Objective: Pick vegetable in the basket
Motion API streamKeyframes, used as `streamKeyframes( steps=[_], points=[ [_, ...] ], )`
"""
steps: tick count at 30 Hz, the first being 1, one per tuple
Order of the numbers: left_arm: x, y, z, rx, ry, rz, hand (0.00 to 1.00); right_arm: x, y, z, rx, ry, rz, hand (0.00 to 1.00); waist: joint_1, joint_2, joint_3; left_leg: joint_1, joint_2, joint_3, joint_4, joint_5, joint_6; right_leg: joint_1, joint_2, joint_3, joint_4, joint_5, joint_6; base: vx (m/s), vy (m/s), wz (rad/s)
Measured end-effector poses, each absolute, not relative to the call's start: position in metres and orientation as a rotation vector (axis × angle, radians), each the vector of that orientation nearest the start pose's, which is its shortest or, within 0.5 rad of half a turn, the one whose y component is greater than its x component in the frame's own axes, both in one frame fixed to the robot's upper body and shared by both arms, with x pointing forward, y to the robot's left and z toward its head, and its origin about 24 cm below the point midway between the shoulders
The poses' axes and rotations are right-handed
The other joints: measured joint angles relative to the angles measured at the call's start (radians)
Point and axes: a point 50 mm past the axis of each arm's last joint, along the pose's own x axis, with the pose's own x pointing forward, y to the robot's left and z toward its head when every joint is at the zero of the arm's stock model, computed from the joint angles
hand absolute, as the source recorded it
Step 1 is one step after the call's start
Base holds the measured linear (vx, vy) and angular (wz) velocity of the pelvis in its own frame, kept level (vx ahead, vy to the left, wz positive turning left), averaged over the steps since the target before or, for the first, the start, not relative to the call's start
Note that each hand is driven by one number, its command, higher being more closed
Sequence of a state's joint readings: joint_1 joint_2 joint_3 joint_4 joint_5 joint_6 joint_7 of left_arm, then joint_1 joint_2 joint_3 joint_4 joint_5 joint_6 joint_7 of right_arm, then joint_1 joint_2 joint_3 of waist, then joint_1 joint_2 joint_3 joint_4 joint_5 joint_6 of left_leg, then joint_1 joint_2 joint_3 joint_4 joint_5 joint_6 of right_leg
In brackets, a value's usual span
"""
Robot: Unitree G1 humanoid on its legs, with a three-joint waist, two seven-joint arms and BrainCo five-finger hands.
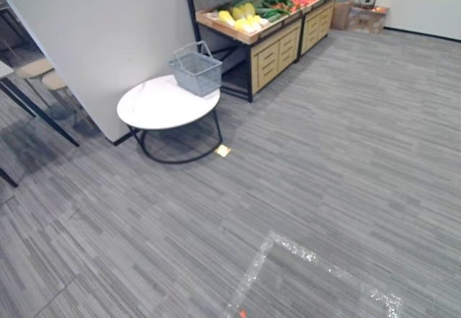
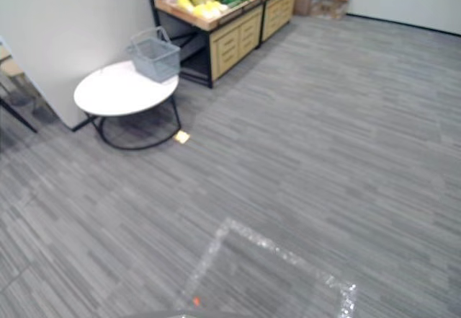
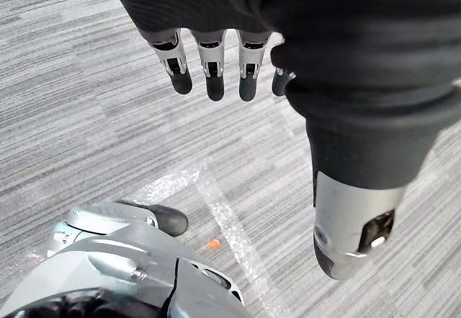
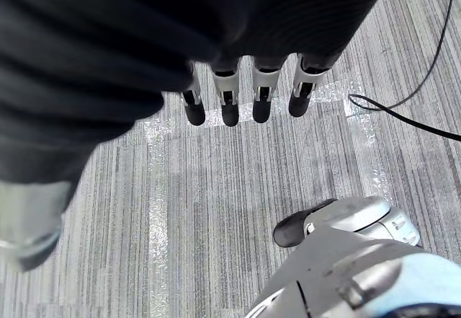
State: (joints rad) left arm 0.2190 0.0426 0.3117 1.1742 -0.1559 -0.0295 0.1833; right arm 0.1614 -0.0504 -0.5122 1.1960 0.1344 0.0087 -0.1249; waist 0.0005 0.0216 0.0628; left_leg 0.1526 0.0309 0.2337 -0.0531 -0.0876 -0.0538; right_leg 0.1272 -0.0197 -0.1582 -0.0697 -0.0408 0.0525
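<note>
Grey striped carpet floor [image 1: 324, 152] runs to a round white table [image 1: 155, 105] with a seemingly empty grey wire basket [image 1: 196, 71], beside a wooden stand [image 1: 270, 47] of mixed vegetables [image 1: 248, 15]. Left hand [image 3: 215, 73] and right hand [image 4: 229, 98] hang straight-fingered, holding nothing. Task looks unstarted: approach, pick and drop all remain.

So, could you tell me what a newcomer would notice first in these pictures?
The bright vegetables on the wooden stand at the back catch the eye first. Nearer, a grey wire basket sits on the round white table. The left hand and right hand hang open above the floor, holding nothing.
</note>
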Motion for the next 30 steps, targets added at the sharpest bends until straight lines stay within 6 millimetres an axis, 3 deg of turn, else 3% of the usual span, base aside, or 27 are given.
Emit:
streamKeyframes(
  steps=[20, 30],
  points=[
    [0.008, 0.208, -0.174, -0.179, 1.302, 0.599, 0.0, 0.025, -0.22, -0.172, 0.257, 1.269, -0.684, 0.0, 0.003, -0.01, 0.032, 0.008, 0.002, 0.008, -0.03, 0.006, 0.004, -0.003, 0.005, -0.004, -0.009, 0.0, 0.0, -0.02, -0.025, 0.0],
    [0.012, 0.209, -0.174, -0.174, 1.299, 0.565, 0.0, 0.026, -0.219, -0.173, 0.281, 1.262, -0.694, 0.0, 0.003, -0.011, 0.043, 0.008, 0.005, 0.024, -0.018, -0.006, -0.012, -0.001, 0.006, 0.007, -0.016, 0.0, 0.0, -0.01, -0.035, -0.04]
  ],
)
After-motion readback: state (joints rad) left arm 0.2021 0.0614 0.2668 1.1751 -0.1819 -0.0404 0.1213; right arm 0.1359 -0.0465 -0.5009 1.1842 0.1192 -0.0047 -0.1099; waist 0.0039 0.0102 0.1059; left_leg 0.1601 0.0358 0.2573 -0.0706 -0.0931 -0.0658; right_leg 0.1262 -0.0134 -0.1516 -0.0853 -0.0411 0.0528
